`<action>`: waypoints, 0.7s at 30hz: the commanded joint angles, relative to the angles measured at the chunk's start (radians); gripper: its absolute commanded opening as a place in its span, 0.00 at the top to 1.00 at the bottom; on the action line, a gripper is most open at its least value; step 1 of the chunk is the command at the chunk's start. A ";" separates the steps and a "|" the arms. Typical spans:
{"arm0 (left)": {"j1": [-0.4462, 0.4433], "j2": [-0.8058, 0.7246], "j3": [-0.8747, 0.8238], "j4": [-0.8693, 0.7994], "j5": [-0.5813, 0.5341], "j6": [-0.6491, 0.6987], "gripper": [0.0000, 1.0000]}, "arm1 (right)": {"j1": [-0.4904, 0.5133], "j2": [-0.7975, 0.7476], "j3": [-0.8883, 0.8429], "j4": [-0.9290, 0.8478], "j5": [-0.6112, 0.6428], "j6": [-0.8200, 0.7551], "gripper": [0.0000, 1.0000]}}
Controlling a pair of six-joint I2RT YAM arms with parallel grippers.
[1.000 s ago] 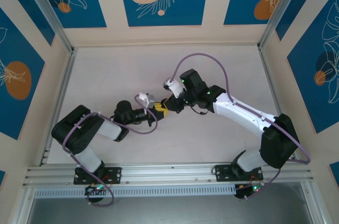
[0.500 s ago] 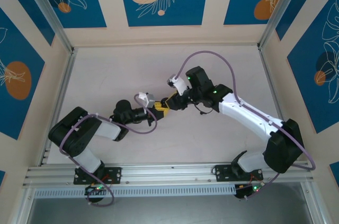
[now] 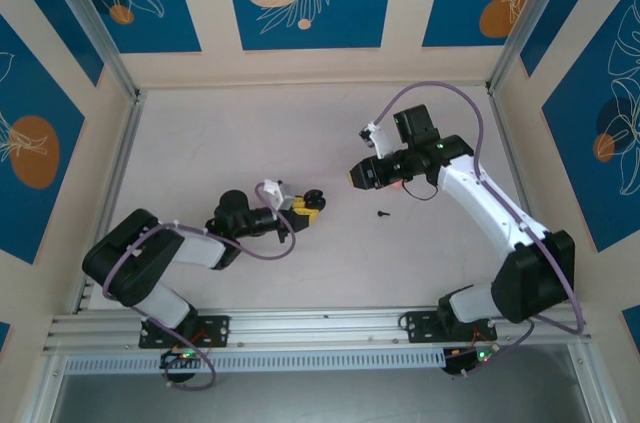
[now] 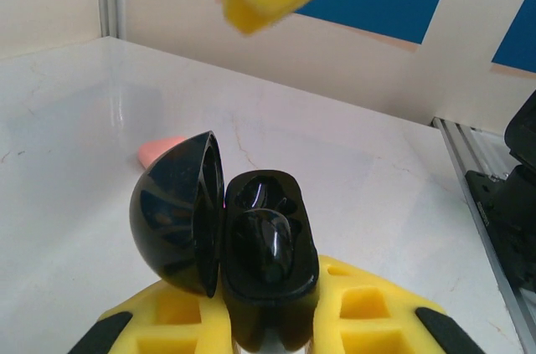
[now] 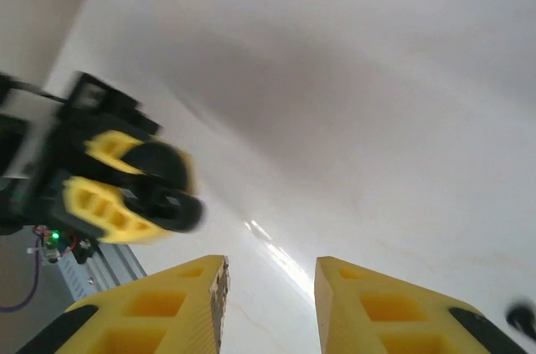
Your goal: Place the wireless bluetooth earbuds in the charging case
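One small dark thing, probably the loose earbud (image 3: 382,212), sits on the table (image 3: 220,143) just on the near side of the right gripper (image 3: 358,175), whose fingers are partly open and empty. The left gripper (image 3: 303,209) clamps the open black charging case (image 4: 260,262) further left. The right arm's clearly closer, so I'd say it's the one to grab.

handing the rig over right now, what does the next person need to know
Left gripper: shut on the black charging case, lid open.
Right gripper: fingers open, nothing between them, off to the case's right.
Done: case open; one glossy earbud seems seated, though that isn't certain.
Left: a small black piece, likely the other earbud, lies on the table near the right gripper. It probably needs picking up and seating.
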 commanded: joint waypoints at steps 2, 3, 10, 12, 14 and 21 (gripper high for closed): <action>-0.019 -0.058 -0.011 -0.098 -0.009 0.081 0.89 | -0.032 0.083 0.019 -0.227 0.114 -0.022 0.67; -0.021 -0.072 -0.009 -0.124 -0.012 0.094 0.89 | -0.041 0.098 0.019 -0.238 0.133 -0.026 0.67; -0.035 -0.152 -0.002 -0.286 -0.036 0.169 0.89 | -0.071 0.201 0.050 -0.284 0.300 -0.086 0.67; -0.037 -0.166 0.000 -0.315 -0.041 0.180 0.89 | -0.070 0.233 0.061 -0.297 0.381 -0.108 0.67; -0.039 -0.174 0.000 -0.329 -0.045 0.181 0.89 | -0.074 0.257 0.071 -0.303 0.441 -0.126 0.67; -0.047 -0.184 0.002 -0.352 -0.069 0.182 0.89 | -0.079 0.299 0.071 -0.286 0.539 -0.175 0.65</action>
